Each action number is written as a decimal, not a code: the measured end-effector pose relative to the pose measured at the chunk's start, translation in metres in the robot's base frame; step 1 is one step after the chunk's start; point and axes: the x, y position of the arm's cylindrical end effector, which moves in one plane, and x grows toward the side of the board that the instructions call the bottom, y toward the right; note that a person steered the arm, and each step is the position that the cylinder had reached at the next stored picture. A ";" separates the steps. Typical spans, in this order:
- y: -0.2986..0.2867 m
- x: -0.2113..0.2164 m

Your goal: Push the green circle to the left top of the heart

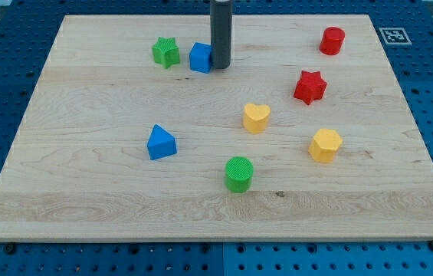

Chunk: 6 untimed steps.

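Note:
The green circle [239,173] sits on the wooden board below the middle of the view. The yellow heart [256,117] lies up and slightly right of it, a short gap apart. My tip [220,67] is near the view's top, touching or just beside the right side of a blue cube [200,57], far above the green circle and up-left of the heart.
A green star [165,51] lies left of the blue cube. A blue triangle [161,142] is left of the green circle. A red star [309,87] and a red cylinder [332,40] are at the upper right. A yellow hexagon [325,145] is right of the heart.

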 end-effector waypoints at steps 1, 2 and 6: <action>0.000 0.005; 0.000 0.032; 0.015 0.190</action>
